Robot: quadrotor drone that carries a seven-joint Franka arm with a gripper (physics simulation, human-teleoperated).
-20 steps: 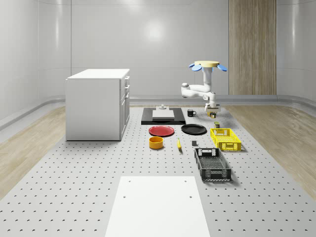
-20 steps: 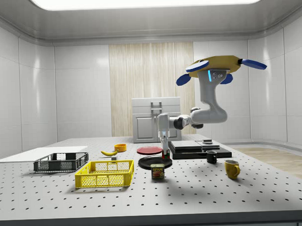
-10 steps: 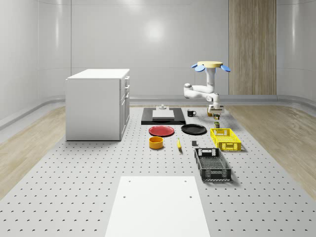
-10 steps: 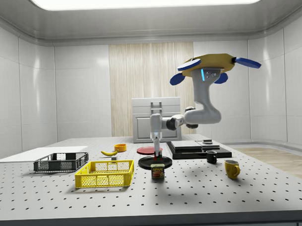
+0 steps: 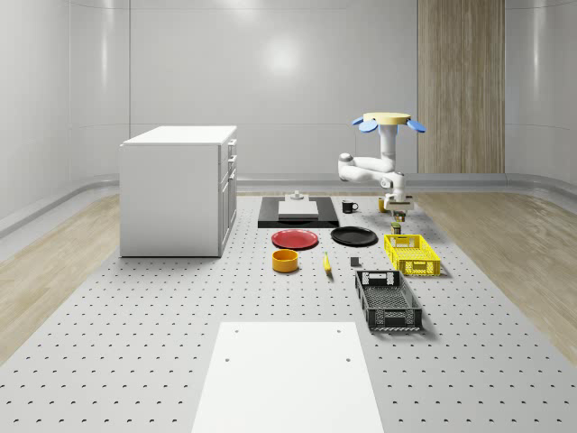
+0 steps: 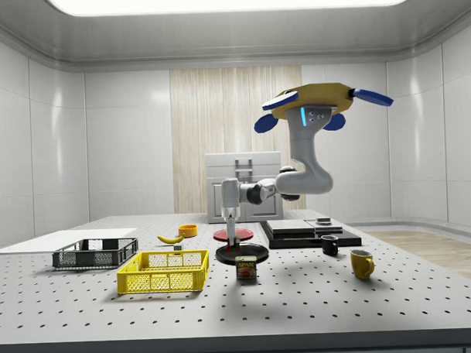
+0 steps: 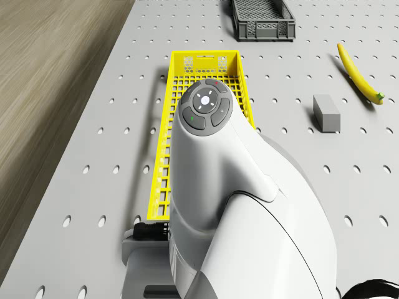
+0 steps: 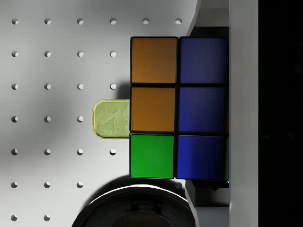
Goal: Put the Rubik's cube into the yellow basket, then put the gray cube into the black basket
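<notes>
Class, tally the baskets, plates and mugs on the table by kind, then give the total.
Baskets: 2 (yellow plastic basket, black plastic basket)
Plates: 2 (red round plate, black round plate)
Mugs: 2 (black mug, yellow mug)
Total: 6

The drone (image 6: 314, 102) has a flat mustard-yellow body with blue rotor blades at its rim and a lit cyan strip on its grey underside. The arm (image 6: 297, 174) beneath is glossy white with rounded links and grey joint bands. One link ends in a dark grey round cap (image 7: 206, 108) carrying small red and green marks.
</notes>
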